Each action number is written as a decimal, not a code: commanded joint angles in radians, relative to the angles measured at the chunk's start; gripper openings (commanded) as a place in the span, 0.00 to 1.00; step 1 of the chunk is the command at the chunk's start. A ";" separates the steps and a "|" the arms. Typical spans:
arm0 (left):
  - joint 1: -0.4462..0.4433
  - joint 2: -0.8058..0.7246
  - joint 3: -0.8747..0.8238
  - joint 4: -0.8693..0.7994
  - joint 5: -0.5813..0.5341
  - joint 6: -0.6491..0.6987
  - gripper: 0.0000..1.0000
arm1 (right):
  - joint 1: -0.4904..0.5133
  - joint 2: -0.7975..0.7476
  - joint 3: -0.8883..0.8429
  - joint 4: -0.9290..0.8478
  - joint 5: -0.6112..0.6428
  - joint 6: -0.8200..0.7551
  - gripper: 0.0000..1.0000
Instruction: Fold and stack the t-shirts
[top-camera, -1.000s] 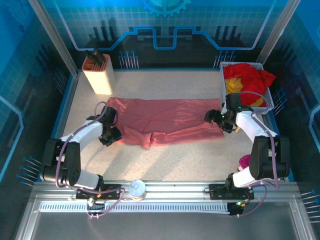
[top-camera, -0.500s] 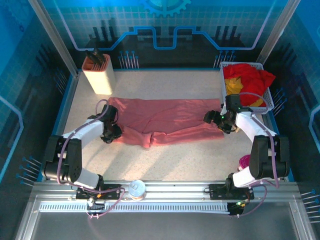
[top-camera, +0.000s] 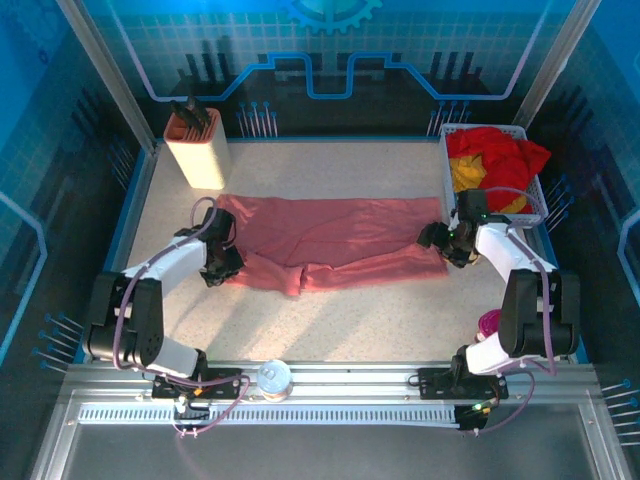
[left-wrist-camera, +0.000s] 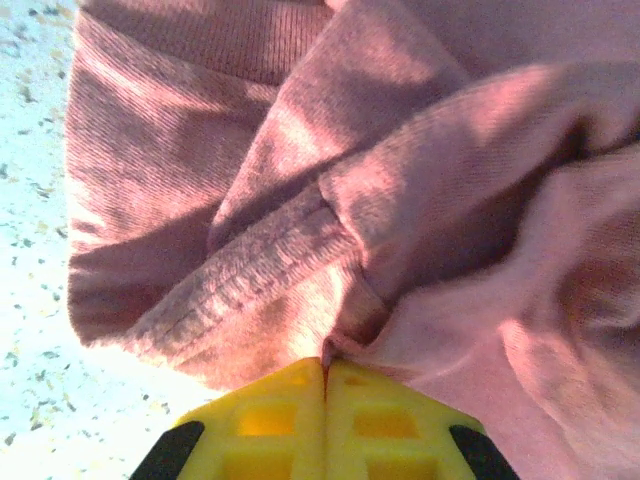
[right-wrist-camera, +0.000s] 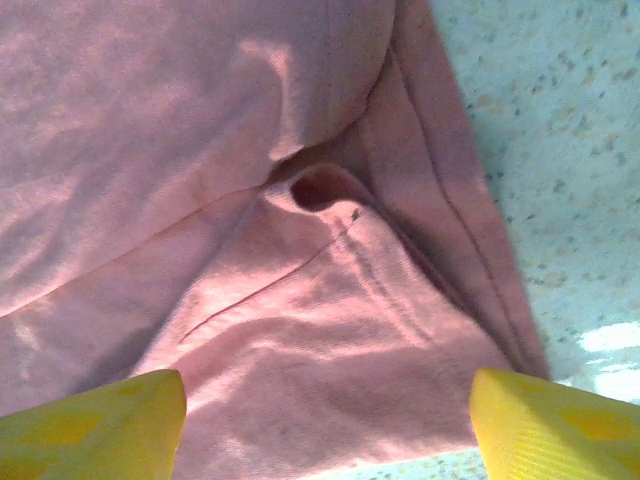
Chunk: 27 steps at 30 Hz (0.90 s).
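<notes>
With the pink shirt (top-camera: 330, 240) stretched across the middle of the surface (top-camera: 350, 320), the left claw (left-wrist-camera: 323, 372) pinching its left hem and the right claw (right-wrist-camera: 325, 425) spread over its right end, I'd close the right low on both layers before lifting evenly.

A speckled white bench (top-camera: 330, 320) sits inside blue walls. At the back left stands a tall tan box (top-camera: 200, 155) with dark tools (top-camera: 192, 114) sticking out of its top. A white basket (top-camera: 445, 165) with holes in its sides sits in the back right corner. A small round shiny thing (top-camera: 274, 377) rests on the metal rail (top-camera: 350, 378) at the front.
</notes>
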 joint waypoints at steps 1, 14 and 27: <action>0.010 -0.056 0.042 -0.074 -0.008 0.028 0.00 | -0.013 0.039 0.053 -0.003 0.030 0.011 0.66; 0.011 -0.098 0.039 -0.095 0.017 0.041 0.00 | 0.030 0.229 0.167 0.038 0.119 -0.038 0.36; 0.010 -0.103 0.035 -0.104 0.043 0.039 0.00 | 0.087 0.261 0.170 0.058 0.164 -0.061 0.30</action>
